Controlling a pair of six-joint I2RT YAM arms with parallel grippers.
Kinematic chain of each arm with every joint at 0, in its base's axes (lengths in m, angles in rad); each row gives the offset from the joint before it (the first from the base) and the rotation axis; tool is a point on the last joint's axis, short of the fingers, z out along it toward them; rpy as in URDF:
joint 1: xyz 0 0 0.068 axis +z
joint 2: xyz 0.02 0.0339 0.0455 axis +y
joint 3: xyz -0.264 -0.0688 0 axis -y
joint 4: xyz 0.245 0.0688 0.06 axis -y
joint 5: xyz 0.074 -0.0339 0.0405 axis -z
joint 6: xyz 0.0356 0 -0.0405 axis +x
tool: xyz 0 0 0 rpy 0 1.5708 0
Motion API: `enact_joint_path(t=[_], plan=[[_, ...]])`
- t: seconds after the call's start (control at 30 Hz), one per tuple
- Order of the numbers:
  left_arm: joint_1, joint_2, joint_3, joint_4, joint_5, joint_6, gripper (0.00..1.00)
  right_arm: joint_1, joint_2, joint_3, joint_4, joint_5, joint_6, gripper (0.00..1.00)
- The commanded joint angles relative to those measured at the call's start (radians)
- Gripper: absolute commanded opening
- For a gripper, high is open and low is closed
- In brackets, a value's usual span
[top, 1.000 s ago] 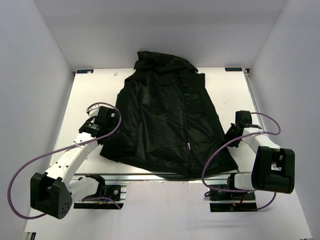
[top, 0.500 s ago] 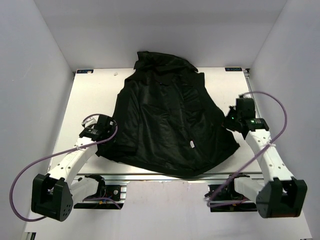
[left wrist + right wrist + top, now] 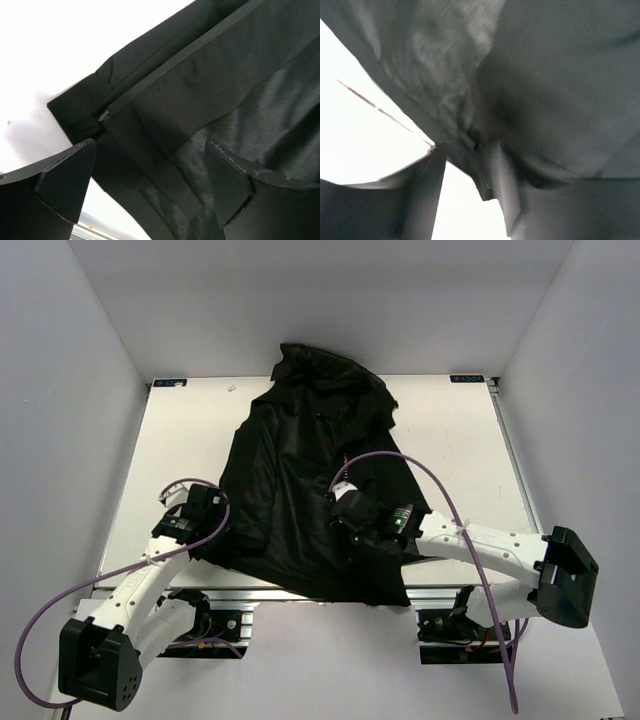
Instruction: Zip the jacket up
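The black jacket [image 3: 300,460] lies on the white table [image 3: 180,430], hood at the far side, its right front panel folded across toward the middle. My left gripper [image 3: 205,502] is at the jacket's lower left edge. In the left wrist view this gripper [image 3: 149,145] is open over the jacket [image 3: 225,75], with a zipper track [image 3: 190,55] running diagonally just beyond the fingers. My right gripper [image 3: 345,512] reaches over the jacket's middle. In the blurred right wrist view its jaws [image 3: 465,165] stand apart, and a hem of the jacket [image 3: 560,75] hangs between them against the right finger.
White walls close in the table on three sides. The metal rail of the near table edge [image 3: 300,595] runs just under the jacket's hem. The right arm's purple cable [image 3: 400,460] arcs over the jacket, and the left arm's cable [image 3: 60,590] loops off the near left corner.
The right arm swept from the table's right side across to the jacket's middle, dragging the right front panel over, and its jaws have parted. The left gripper shifted slightly nearer.
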Motion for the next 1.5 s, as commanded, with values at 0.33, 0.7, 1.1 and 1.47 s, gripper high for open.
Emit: enact_joint_path(t=[0.33,0.7,1.1,1.47], plan=[[0.006,0.001,-0.058,0.032,-0.082,-0.034,0.98,-0.053,-0.278,-0.023,0.064,0.012,-0.014,0.89],[0.006,0.082,-0.074,0.242,-0.045,0.041,0.61,-0.18,-0.353,-0.046,-0.025,0.035,0.011,0.89],[-0.003,0.021,0.151,0.145,0.039,0.254,0.0,-0.216,-0.407,-0.124,-0.025,0.113,0.049,0.89],[-0.715,0.252,0.313,0.171,0.113,0.379,0.0,-0.372,-0.487,-0.175,-0.083,0.271,0.161,0.89]])
